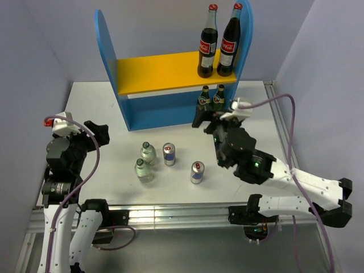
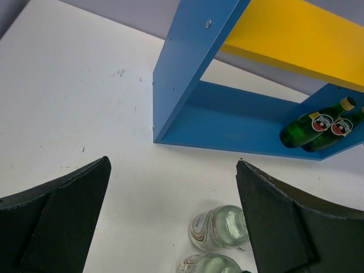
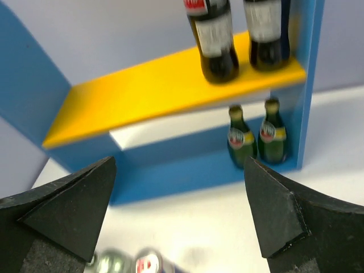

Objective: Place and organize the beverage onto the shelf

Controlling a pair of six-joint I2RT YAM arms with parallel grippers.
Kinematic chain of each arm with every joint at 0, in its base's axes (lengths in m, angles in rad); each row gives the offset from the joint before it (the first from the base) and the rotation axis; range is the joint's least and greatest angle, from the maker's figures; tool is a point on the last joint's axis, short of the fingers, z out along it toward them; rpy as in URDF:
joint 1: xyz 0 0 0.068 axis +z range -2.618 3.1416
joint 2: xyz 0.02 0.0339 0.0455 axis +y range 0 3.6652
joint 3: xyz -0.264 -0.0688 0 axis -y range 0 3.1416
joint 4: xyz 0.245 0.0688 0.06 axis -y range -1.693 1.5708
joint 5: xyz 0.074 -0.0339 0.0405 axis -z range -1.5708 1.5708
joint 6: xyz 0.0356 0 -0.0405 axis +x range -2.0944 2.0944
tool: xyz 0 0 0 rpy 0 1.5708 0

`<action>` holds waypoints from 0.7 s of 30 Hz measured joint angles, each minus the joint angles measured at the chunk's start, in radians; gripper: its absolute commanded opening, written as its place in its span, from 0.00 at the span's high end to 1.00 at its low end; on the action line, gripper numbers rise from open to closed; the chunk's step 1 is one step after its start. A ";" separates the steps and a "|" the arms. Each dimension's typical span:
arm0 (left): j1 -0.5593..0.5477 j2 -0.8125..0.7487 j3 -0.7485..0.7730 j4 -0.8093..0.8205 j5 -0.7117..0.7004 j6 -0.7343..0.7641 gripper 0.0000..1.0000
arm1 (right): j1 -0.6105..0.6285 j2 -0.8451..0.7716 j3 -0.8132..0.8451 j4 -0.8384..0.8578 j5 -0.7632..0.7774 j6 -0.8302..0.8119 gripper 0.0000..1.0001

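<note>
Beverage not yet shelved stands upright on the table in front of the shelf (image 1: 108, 45), toward the arm bases: a near can (image 1: 197, 172), a second can (image 1: 168, 153) and two clear bottles (image 1: 143, 169). Your right gripper (image 3: 179, 187), spread wide and empty, hovers high over the table, short of the shelf, roughly above the near can; I judge this arm closer to it. Your left gripper (image 2: 173, 176), also spread and empty, sits off the shelf's left front, nearer the clear bottles. The shelf's lower right corner holds two green bottles (image 1: 211, 97); the yellow board (image 1: 159, 74) above carries two cola bottles (image 1: 208, 42).
</note>
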 measured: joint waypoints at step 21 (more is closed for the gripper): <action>-0.984 0.241 0.221 -0.161 -0.809 -0.360 0.01 | 0.330 -0.120 -0.199 -0.859 0.081 0.837 0.00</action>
